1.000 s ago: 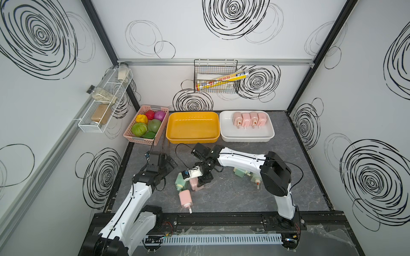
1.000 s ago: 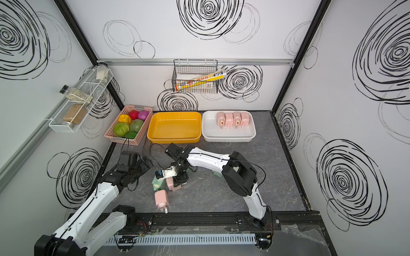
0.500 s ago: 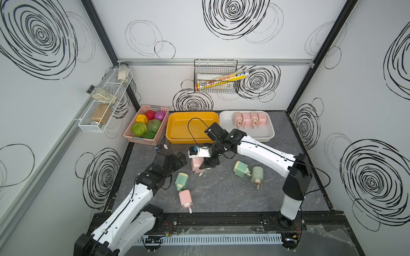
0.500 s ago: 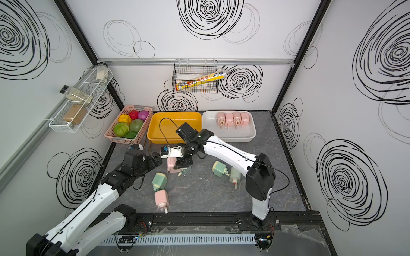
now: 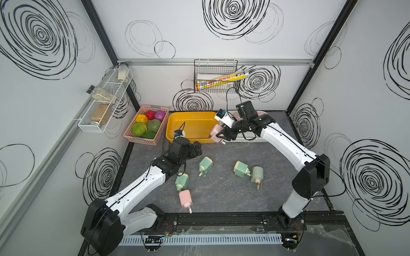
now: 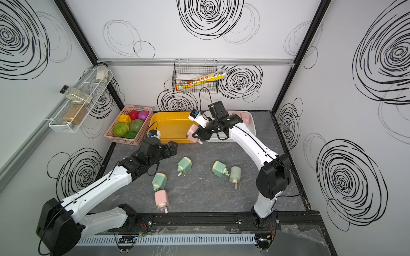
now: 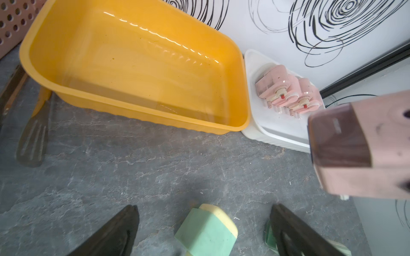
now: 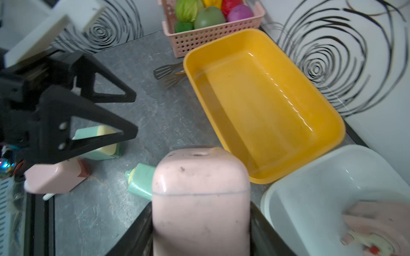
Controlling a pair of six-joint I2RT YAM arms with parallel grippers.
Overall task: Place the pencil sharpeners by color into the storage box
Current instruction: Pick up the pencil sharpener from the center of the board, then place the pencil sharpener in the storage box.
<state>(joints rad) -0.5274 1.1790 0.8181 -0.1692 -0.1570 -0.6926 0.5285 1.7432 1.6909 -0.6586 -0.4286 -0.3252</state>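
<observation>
In front of the yellow tub (image 5: 195, 124): left jaws wide open, empty, just by a green sharpener (image 5: 205, 165). At its right front corner: right jaws squeezing a pink sharpener (image 5: 216, 134) — could drop into yellow, not the white tub (image 7: 277, 126), if let go early. Half a second back, held out in front of the tub's middle.

Left arm (image 5: 142, 184) stretched low and forward, wrist near level. Left gripper (image 5: 194, 149) spread wide, holding nothing. Right arm (image 5: 286, 144) extended rearward, elbow bent, wrist raised. Right gripper (image 5: 223, 136) clamped on 1 pink sharpener (image 8: 200, 188), held off the surface.
</observation>
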